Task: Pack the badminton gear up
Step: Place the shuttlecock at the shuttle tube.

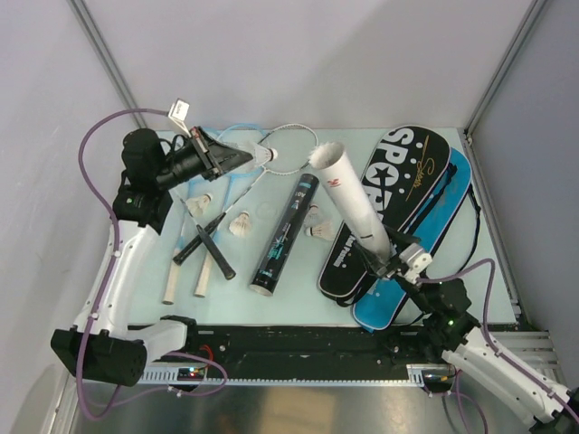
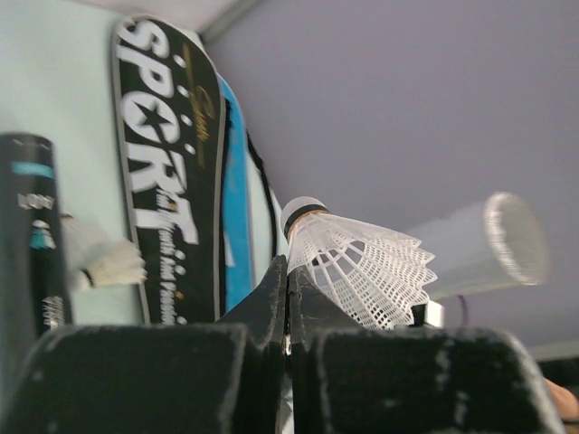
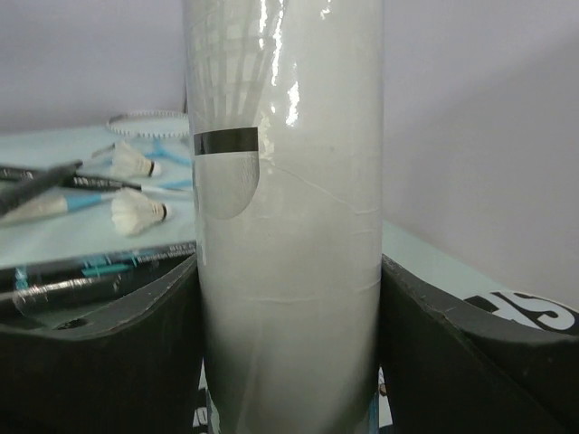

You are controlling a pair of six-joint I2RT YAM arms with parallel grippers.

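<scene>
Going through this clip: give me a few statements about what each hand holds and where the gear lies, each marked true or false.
1. The left hand is shut on a shuttlecock, pinching its feather skirt. True.
2. The right hand grips the black tube. False: it grips the white tube; the black tube lies on the table.
3. The black bag lies on top of the blue bag. True.
4. The white tube is empty. False: the right wrist view shows a second shuttlecock through its wall.
</scene>
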